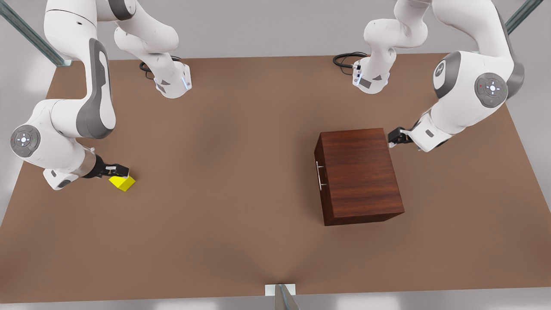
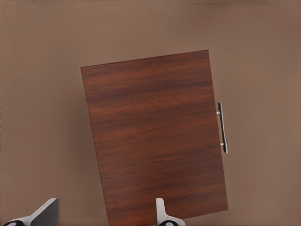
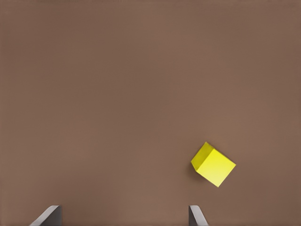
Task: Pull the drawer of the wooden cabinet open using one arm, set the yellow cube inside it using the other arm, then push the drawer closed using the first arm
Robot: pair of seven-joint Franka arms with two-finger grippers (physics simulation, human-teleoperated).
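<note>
The wooden cabinet (image 1: 359, 174) (image 2: 153, 136) stands on the table at the front view's right. Its drawer (image 1: 320, 155) is shut, and the silver bar handle (image 1: 319, 174) (image 2: 222, 127) faces the front view's left. My left gripper (image 1: 395, 138) (image 2: 103, 214) hovers open over the cabinet's back edge, on the side away from the handle. The yellow cube (image 1: 122, 182) (image 3: 213, 164) lies on the table at the front view's left. My right gripper (image 1: 117, 171) (image 3: 123, 215) hangs open just above and beside the cube, which sits outside the gap between the fingers.
The brown table (image 1: 224, 172) stretches wide between cube and cabinet. Both arm bases (image 1: 172, 82) (image 1: 370, 77) stand at the far edge with black cables. A small metal bracket (image 1: 280, 292) sits at the near edge.
</note>
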